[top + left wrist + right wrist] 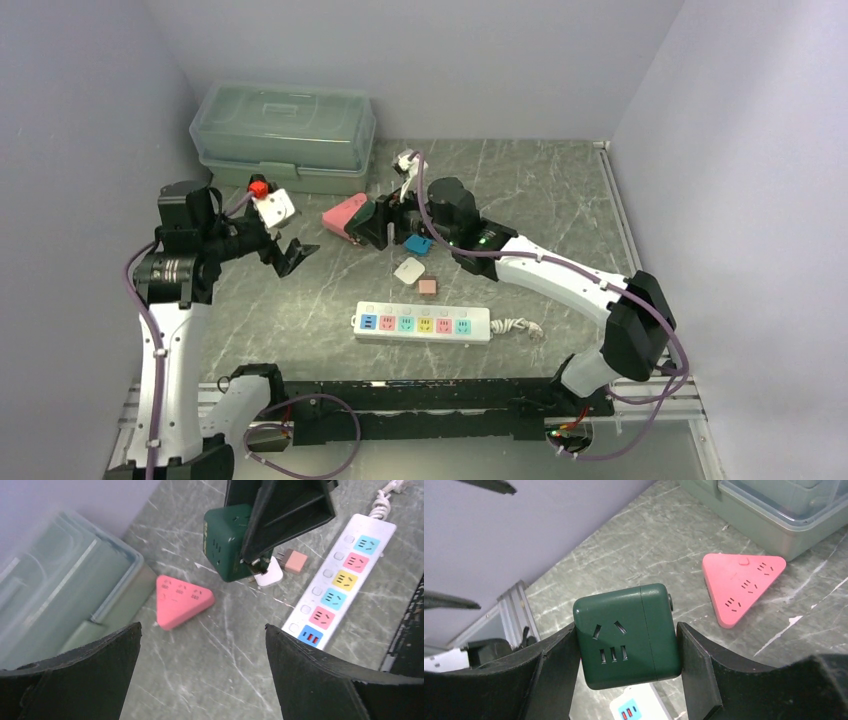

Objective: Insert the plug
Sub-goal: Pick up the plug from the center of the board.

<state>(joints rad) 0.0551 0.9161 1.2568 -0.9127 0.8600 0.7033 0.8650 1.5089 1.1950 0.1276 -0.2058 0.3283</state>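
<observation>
The plug is a dark green cube [626, 635] with socket slots on its face. My right gripper [626, 645] is shut on it, one finger pressed on each side. From the left wrist view the cube [227, 542] hangs high above the table beside a small white plug [270, 575]. The white power strip [422, 324] with coloured sockets lies near the table's front, and its blue end [636, 710] shows below the cube. My left gripper [202, 630] is open and holds nothing, off to the left of the cube [385, 215].
A pink triangular socket [345, 218] lies just left of the right gripper [385, 222]. A blue plug [418, 243], a white plug [409, 270] and a small brown-pink plug [427, 286] lie between it and the strip. A green lidded box [285, 135] stands at the back left.
</observation>
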